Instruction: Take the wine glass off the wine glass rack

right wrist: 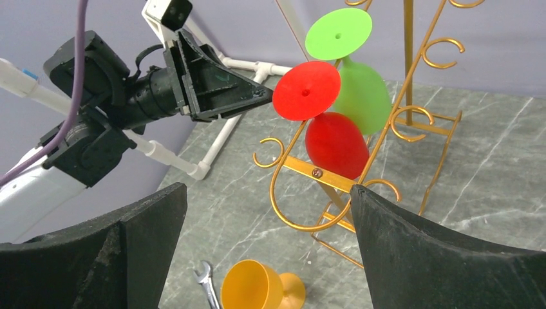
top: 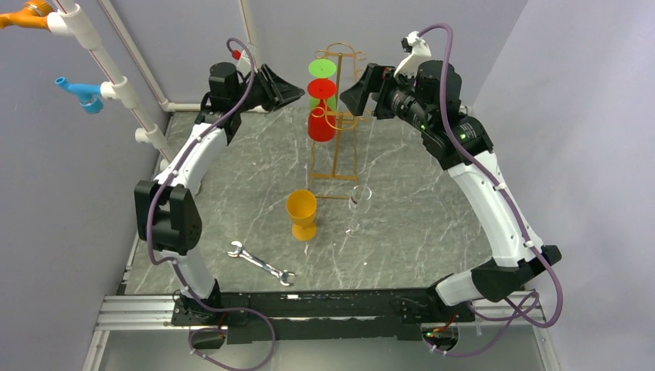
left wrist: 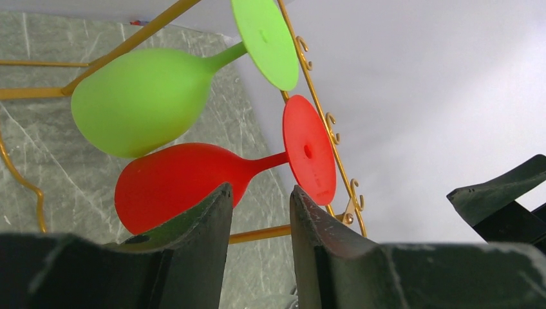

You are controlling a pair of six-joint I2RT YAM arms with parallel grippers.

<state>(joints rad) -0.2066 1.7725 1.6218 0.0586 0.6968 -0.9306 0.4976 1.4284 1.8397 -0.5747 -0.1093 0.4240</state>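
Hanging upside down on the rack point(top: 337, 154), the red glass point(left wrist: 180, 183) and the green glass point(left wrist: 145, 100) just above it are showing the job as not yet done, while an orange glass point(top: 301, 212) and a clear glass point(top: 358, 210) are standing on the worktop point(top: 432, 224) in front of the rack's base. The left fingers point(left wrist: 206, 225) are hovering slightly parted and empty just short of the red glass's stem. The right fingers point(right wrist: 418, 251) are gaping wide and empty on the rack's other side, so gripping, unhooking and lifting away are all looking left to do.
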